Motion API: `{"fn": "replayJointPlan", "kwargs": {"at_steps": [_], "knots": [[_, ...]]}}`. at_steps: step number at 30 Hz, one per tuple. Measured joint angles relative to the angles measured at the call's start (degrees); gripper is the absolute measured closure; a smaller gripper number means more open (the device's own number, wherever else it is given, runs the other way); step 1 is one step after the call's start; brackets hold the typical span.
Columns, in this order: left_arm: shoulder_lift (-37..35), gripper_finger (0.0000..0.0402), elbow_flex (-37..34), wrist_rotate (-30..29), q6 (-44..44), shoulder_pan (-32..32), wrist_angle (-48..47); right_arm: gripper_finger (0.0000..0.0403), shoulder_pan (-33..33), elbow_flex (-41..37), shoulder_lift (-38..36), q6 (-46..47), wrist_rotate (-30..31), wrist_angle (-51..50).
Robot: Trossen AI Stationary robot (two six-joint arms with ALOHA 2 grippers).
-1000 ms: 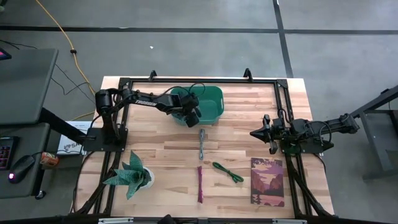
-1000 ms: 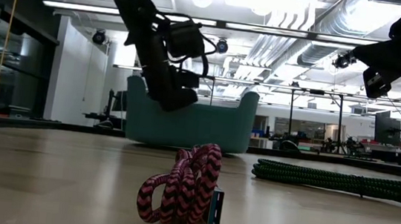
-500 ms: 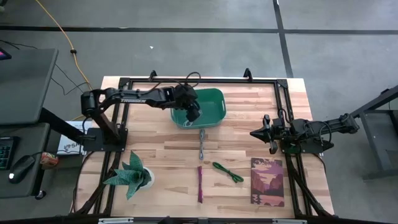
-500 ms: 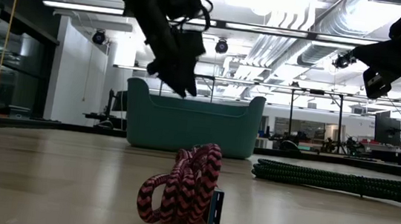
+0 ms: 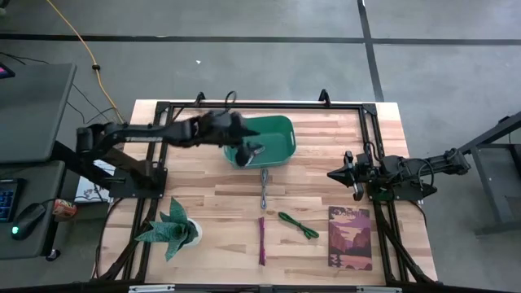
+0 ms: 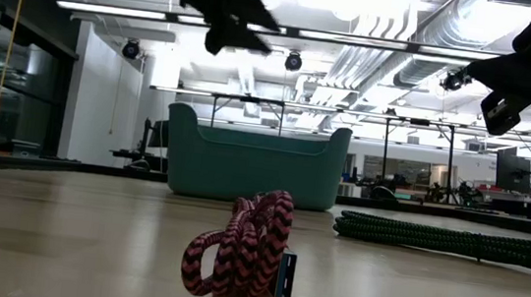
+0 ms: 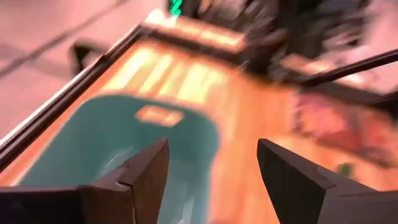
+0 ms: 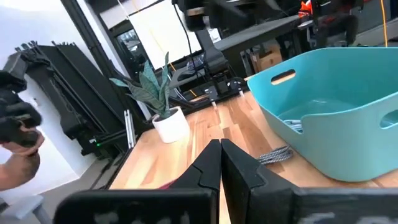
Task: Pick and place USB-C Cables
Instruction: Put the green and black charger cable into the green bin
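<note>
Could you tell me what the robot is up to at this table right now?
It is sorting USB-C cables into the teal bin. The left gripper is over the bin with its fingers open and nothing between them. In the right wrist view a pale cable seems to lie inside the bin. Three are left on the table: a grey cable, a maroon cable and a green cable. The right gripper waits at the table's right side, fingers shut.
</note>
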Motion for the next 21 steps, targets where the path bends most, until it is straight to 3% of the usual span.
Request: {"fn": "replayJointPlan", "kwargs": {"at_steps": [12, 21], "knots": [[-20.38, 0.0177, -29.05, -1.93, -1.67, -12.12, 37.07, 0.0402, 0.02, 0.0, 0.02, 1.95, 1.19, 0.28], [-29.09, 0.0177, -35.82, -1.94, 2.2, -16.33, 39.13, 0.0402, 0.02, 0.0, 0.02, 3.23, 3.1, 6.2]]}}
